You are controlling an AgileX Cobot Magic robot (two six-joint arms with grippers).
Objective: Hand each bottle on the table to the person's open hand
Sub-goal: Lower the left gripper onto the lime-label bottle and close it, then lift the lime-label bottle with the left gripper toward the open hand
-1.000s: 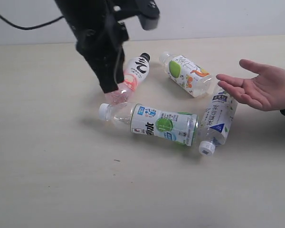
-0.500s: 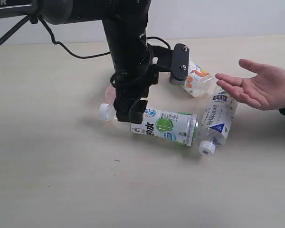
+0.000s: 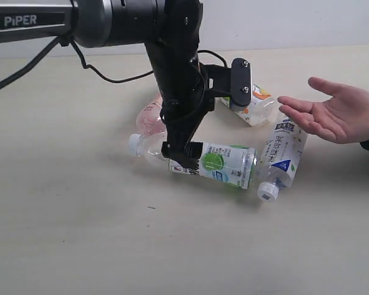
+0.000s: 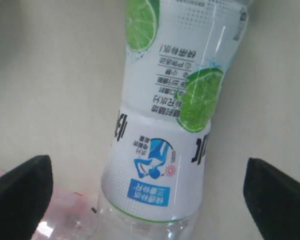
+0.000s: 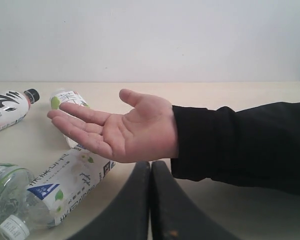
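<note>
Bottles, all four of them, are lying on the pale surface (image 3: 80, 233), so by my reading the first handover is only beginning and the step in hand is the grasp.

Farthest left, the pink bottle (image 3: 150, 115) is showing only part of its pink label; the arm is hiding the rest. In front of it the lime-label bottle (image 3: 224, 165) is lying on its side, its long axis running almost straight across the exterior view, its white cap (image 3: 135, 143) pointing left and its base resting against the blue-and-white bottle (image 3: 284, 153).

The left tool (image 3: 183, 152) is hanging over the middle of the lime-label bottle. Its jaws are standing spread wide, one on either side of the body and neither gripping it, as the wrist view is showing (image 4: 147, 190).

Behind the arm, the orange-label bottle (image 3: 258, 106) is partly hidden. The blue-and-white bottle is lying with its cap toward the camera and its base toward the hand (image 3: 332, 117), which is waiting at the right, palm up, fingers open.

The right tool (image 5: 150, 200) is held up in front of that hand, its jaws pressed together on nothing.

The next move probably calls for squeezing across the round body squarely, since it could roll, then lifting it clear of its neighbours and carrying it right to the palm.
</note>
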